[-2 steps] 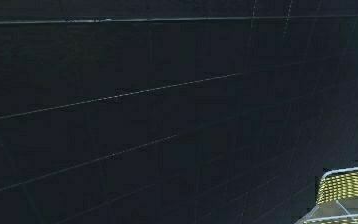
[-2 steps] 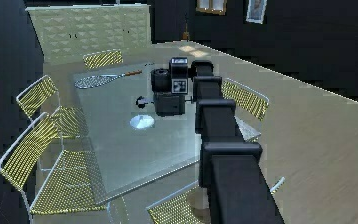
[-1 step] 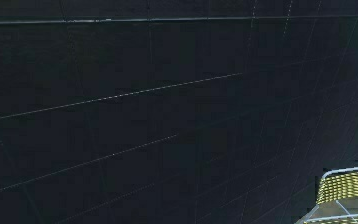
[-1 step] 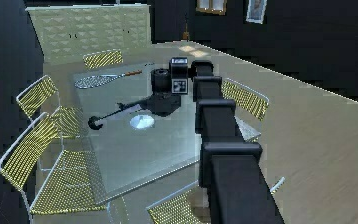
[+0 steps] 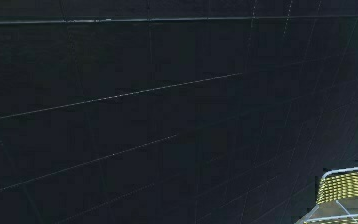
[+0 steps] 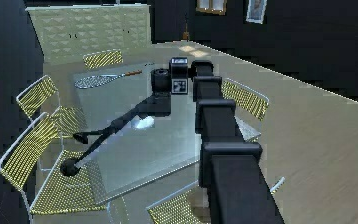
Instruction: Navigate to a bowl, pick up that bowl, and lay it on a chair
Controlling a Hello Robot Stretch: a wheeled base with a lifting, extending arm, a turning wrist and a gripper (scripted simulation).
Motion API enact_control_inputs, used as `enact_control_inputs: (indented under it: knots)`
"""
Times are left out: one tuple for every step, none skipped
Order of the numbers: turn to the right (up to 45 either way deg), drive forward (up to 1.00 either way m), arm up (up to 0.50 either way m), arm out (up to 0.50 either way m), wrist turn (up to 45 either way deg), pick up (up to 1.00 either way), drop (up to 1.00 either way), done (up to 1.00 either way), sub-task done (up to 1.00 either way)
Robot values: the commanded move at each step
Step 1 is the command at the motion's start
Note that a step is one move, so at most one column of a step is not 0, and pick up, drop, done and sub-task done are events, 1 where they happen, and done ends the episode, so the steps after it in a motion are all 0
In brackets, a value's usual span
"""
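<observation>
The arm (image 6: 222, 140), stretched over the glass table (image 6: 157, 150), could knock the grey shallow shape (image 6: 99, 78) near the table's middle, possibly the bowl, off the table if it swings. The gripper (image 6: 145, 108) hangs near the table's left edge, and I cannot tell whether its fingers grip anything. Mesh chairs (image 6: 35, 140) crowd the table's edges, hemming the base in, and a pale cabinet (image 6: 87, 25) stands beyond the table.

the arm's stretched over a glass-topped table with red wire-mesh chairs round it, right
Not quite: the wire-mesh chairs are yellow, not red. The arm side view shows the dark square-bar arm stretched over the glass-topped table with them round it.
</observation>
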Motion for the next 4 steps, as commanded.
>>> enact_control_inputs:
  knots:
    - [0.0,0.0,0.0,0.0,-27.0,0.0,0.0,0.0,0.0]
    - [0.0,0.0,0.0,-0.28,0.0,0.0,0.0,0.0,0.0]
    - [12.0,0.0,0.0,0.0,0.0,0.0,0.0,0.0,0.0]
    - [3.0,0.0,0.0,0.0,0.0,0.0,0.0,0.0,0.0]
